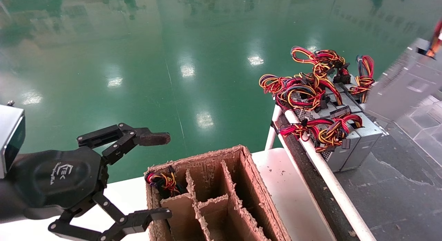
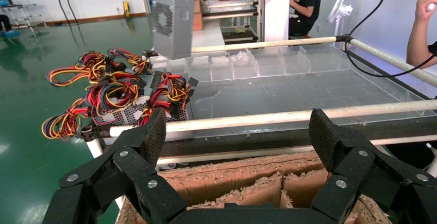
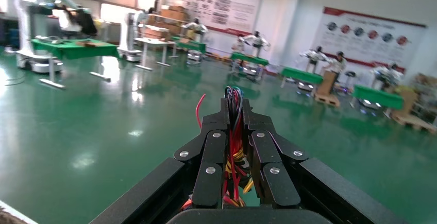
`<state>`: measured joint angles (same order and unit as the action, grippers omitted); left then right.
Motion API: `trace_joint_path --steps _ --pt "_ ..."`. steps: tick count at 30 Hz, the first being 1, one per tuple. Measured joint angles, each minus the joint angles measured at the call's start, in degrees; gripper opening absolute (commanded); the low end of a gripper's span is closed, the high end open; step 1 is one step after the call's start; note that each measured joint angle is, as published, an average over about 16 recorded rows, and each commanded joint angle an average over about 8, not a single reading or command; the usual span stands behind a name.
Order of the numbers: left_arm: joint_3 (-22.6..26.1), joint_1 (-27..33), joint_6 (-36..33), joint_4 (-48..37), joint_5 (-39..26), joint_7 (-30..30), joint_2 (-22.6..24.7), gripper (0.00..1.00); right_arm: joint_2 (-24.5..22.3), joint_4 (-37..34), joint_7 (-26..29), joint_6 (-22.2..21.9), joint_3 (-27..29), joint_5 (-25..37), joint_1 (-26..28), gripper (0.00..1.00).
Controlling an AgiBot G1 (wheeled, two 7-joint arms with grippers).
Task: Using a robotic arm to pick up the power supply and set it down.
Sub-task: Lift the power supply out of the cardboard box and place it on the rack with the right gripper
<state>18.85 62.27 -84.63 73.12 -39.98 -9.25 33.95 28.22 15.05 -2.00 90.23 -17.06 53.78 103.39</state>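
The right pincer (image 3: 234, 126) is clamped on the wires (image 3: 234, 154) of the power supply (image 1: 404, 84) — lifted clear of the bench.

A white logo sits on the black palm of the left gripper (image 1: 167, 175) — its letters too small to make out; wall posters (image 3: 374, 31) likewise unreadable.

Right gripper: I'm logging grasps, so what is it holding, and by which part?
The right gripper is shut on a power supply, gripping it by its wire bundle; the grey box hangs below, lifted above the table.
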Motion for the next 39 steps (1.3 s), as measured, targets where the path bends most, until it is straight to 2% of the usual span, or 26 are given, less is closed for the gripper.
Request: trace_joint_path --steps 11,21,31,39 --pt "0.02 0.0 0.01 0.0 0.01 0.01 -0.01 1.0 -5.03 -7.33 -0.97 0.13 0.2 -1.76 -3.37 0.0" --pt "0.03 0.01 0.01 0.0 0.02 0.02 -0.01 1.0 -7.7 -7.74 -2.13 0.93 -0.19 -3.18 -9.81 0.0" --pt "0.05 0.01 0.02 0.0 0.03 0.02 -0.02 1.0 -6.94 -5.34 -1.97 0.94 -0.28 -6.59 -17.76 0.0" --pt "0.06 0.01 0.02 0.0 0.04 0.03 -0.02 1.0 -4.35 -2.13 -2.46 0.52 -0.95 -8.34 -20.74 0.0"
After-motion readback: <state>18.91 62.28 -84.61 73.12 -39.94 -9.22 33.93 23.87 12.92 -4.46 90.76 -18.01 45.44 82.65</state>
